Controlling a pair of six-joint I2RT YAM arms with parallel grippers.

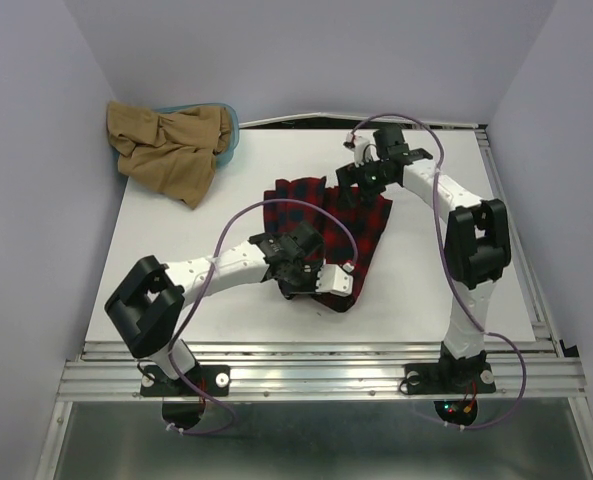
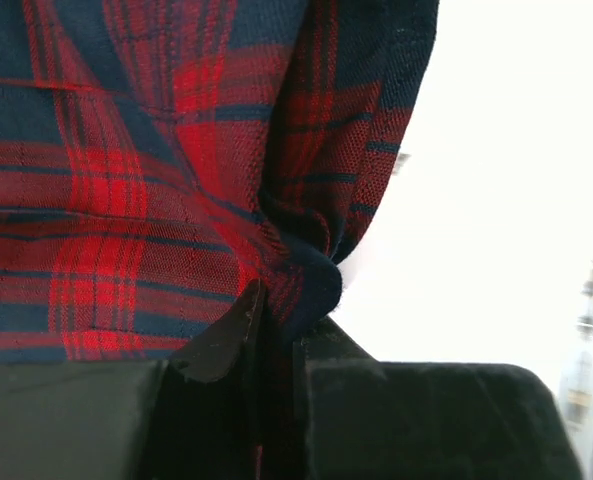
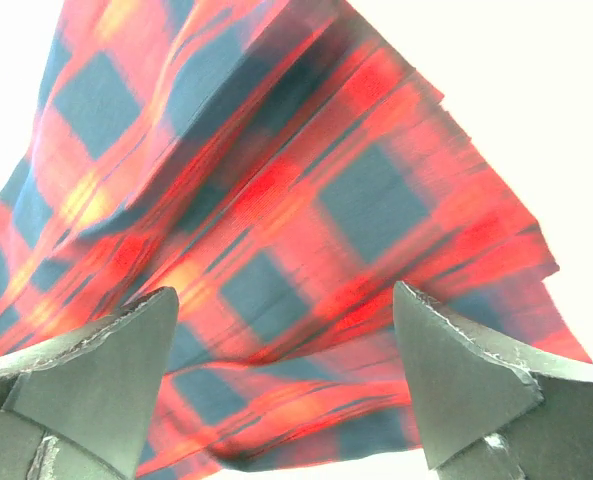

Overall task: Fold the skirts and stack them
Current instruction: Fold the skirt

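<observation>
Pale lavender walls (image 1: 36, 150) close in a white table (image 1: 446, 290), and the red skirt (image 1: 361, 230) lies near its middle, between the two arms. Its cloth is bright red crossed with dark navy checks. It is not flat: from above it looks bunched and partly doubled over, with its near edge gathered up and its far edge spread toward the back of the table. The left gripper (image 1: 298, 272) sits at that near edge. In its wrist view the gripper (image 2: 276, 340) is pinched tight on a fold of the red skirt (image 2: 126, 180), and the fabric puckers into a dark knot where the fingers (image 2: 221, 340) meet. The right gripper (image 1: 356, 180) is at the far right side of the skirt. Its wrist view shows the fingers (image 3: 116, 380) spread wide apart, holding nothing, with the red skirt (image 3: 276, 200) rippled and blurred beyond them. The tan skirt (image 1: 166, 150) is well apart at the far left corner, crumpled in a loose heap over a teal tub (image 1: 231, 125).
</observation>
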